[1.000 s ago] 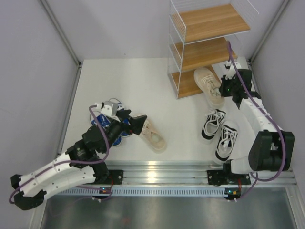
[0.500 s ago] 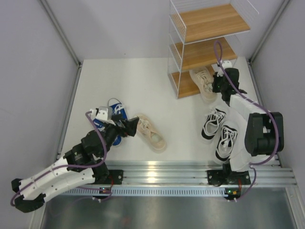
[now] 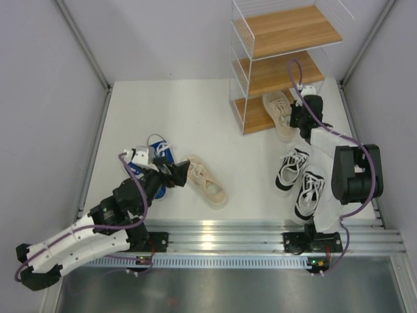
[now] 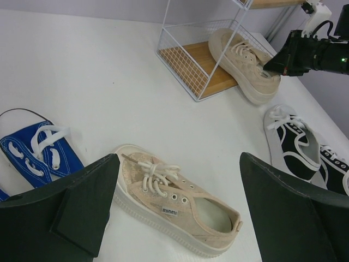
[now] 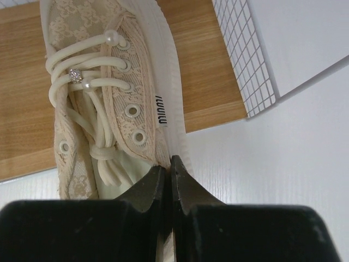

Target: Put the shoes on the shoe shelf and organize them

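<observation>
Hovering well left-front of shoe shelf (image 3: 251,119), beside blue shoes (image 3: 156,149): left gripper (image 3: 176,173), fingers spread wide and empty near loose beige shoe (image 3: 208,184). Lying half on shelf's bottom tier: second beige shoe (image 5: 103,98). Touching its sidewall: right gripper (image 5: 170,173), fingers clenched together.

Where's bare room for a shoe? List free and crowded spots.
Free: the top wooden tier and middle tier of the wire shelf; the white table between it and the blue sneakers. Crowded: the bottom tier, where a beige sneaker pokes in, and around the black sneakers.
</observation>
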Available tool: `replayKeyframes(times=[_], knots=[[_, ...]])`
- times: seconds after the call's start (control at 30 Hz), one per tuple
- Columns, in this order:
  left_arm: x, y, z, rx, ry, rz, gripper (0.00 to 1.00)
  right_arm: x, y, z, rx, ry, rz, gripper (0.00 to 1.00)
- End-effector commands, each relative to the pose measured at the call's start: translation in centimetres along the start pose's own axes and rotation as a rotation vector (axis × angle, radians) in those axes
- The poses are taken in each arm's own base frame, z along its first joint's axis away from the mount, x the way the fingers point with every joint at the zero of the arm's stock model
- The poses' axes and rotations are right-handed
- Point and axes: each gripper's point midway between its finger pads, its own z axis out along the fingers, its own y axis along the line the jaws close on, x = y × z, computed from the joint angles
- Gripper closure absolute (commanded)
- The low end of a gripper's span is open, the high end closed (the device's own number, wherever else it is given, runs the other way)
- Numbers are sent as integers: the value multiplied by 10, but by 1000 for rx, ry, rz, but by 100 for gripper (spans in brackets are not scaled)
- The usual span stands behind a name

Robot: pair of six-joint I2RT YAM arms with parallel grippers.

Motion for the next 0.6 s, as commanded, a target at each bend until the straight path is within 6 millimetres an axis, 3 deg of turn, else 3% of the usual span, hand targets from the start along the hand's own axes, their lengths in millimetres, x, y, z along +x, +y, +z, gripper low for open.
replayKeyframes(times=[0.0,0.23,0.4,0.57], knots=[[4,0,3,-9,5,-17,3,-85,3,-2,11,-271,36,100],[9,-2,4,-4,12,-46,3,-81,0,11,23,-252,23,100],[12,-2,5,-5,17,-51,3,-75,-3,19,29,-238,17,90],[17,-5,6,8,30,-68,3,-73,-7,20,23,-230,17,73]])
